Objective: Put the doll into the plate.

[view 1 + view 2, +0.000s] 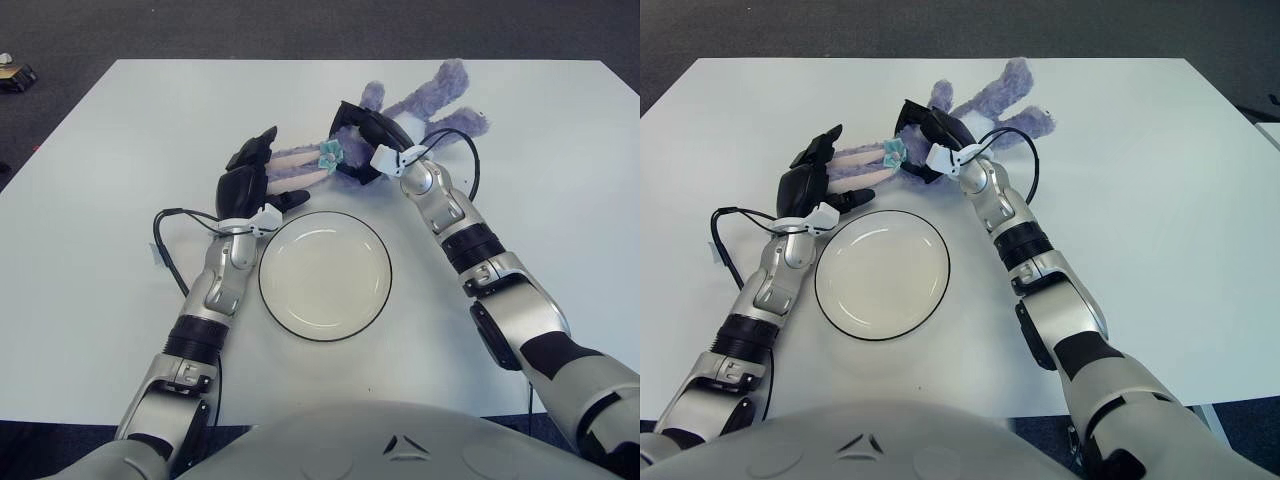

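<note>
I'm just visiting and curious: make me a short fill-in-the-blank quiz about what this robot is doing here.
1. The plate holds ____.
2. The doll lies on the table, on the ____ side of the plate from the robot.
3. The fur on the doll's legs is ____.
4. Its right hand and left hand both touch the ____.

Missing words: nothing; far; purple; doll

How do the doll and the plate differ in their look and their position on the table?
The doll is soft, furry and purple with pale ears; the plate is smooth, round and white with a dark rim. The doll lies farther from the robot, stretched out; the plate sits nearer, flat. The right hand grips the doll, while nothing touches the plate, which holds nothing. Both are on the white table.
</note>
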Available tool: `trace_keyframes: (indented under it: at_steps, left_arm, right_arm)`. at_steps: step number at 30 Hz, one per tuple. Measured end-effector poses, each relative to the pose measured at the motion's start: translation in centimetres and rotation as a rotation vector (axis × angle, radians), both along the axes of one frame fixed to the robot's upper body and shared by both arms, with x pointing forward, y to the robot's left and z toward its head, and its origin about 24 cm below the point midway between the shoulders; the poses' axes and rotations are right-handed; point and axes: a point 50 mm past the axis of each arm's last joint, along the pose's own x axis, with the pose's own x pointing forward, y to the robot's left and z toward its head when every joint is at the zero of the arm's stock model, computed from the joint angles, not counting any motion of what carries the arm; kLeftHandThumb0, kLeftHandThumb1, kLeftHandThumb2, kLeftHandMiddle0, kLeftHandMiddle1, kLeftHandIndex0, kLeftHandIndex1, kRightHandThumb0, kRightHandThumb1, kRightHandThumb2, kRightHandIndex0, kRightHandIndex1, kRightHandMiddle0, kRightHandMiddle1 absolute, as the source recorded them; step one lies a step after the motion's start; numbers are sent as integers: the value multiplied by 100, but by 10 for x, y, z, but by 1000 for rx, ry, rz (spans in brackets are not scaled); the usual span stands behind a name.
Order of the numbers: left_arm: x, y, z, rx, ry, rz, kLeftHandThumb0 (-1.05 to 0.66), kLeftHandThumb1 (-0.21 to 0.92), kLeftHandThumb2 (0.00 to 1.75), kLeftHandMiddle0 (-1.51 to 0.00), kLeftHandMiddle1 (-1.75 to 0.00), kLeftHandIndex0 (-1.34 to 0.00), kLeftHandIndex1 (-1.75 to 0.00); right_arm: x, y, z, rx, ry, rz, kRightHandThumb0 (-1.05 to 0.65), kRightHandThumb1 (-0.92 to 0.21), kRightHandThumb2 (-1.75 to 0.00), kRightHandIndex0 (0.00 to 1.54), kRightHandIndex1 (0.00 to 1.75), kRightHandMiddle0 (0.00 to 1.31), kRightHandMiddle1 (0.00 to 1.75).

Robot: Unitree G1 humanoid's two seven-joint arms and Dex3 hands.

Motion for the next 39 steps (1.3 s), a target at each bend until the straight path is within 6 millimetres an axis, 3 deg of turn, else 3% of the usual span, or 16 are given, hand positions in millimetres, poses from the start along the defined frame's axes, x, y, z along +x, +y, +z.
trace_keyframes:
  at_steps: [11,18,25,31,39]
  left_arm:
    - [0,-1,-1,14,4,-9,-72,88,0,-34,0,-17,-22]
    - [0,0,-2,22,5,-11,-65,85,0,-46,-6,-21,-23]
    - [0,0,-2,25,4,-11,-63,84,0,-50,-6,-23,-22]
    - [0,1,-1,27,11,3,-45,84,0,-67,-13,-41,-34]
    - [0,0,0,27,13,5,-41,85,0,-72,-13,-38,-48]
  right_arm:
    - [-6,4,1,-9,-4,34,42,-47,-112,49,175,52,175]
    - [-8,9,5,-48,9,28,42,-46,-112,49,175,52,175]
    - [-11,12,6,-52,15,31,42,-46,-113,49,175,52,175]
    - [-12,14,6,-39,17,56,42,-46,-113,50,175,52,175]
    - [-13,15,6,-19,17,86,42,-45,-114,50,175,53,175]
